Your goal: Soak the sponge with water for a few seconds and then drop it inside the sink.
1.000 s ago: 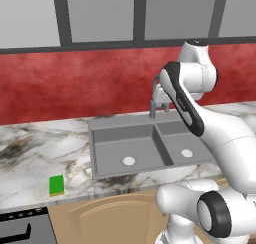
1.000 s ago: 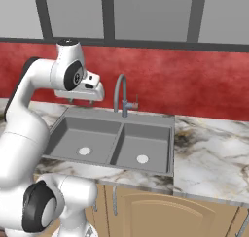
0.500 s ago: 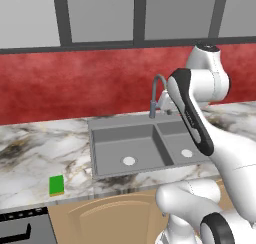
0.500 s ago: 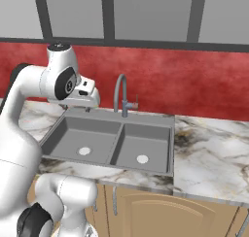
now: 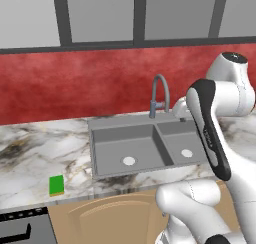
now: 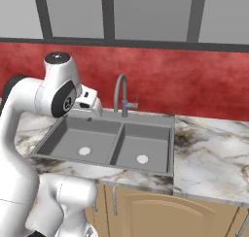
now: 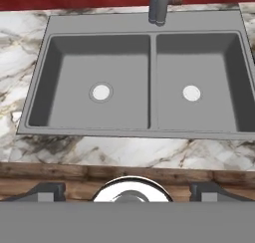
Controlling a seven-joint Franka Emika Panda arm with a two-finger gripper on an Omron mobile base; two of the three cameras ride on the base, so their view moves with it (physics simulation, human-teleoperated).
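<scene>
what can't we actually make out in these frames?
- Gripper: hand view shows two dark tips set far apart with a round shiny shape between them, their ends cut by the bottom edge.
- Sink: left base view, right basin partly hidden by the arm.
- Sponge: left base view, too small to show surface detail.
- Faucet: hand view, arch cut by the top edge.

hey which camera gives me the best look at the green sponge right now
The left base view: the sponge lies in plain sight on the marble counter, left of the sink. The right base view and hand view look at the sink and counter further right.
</scene>
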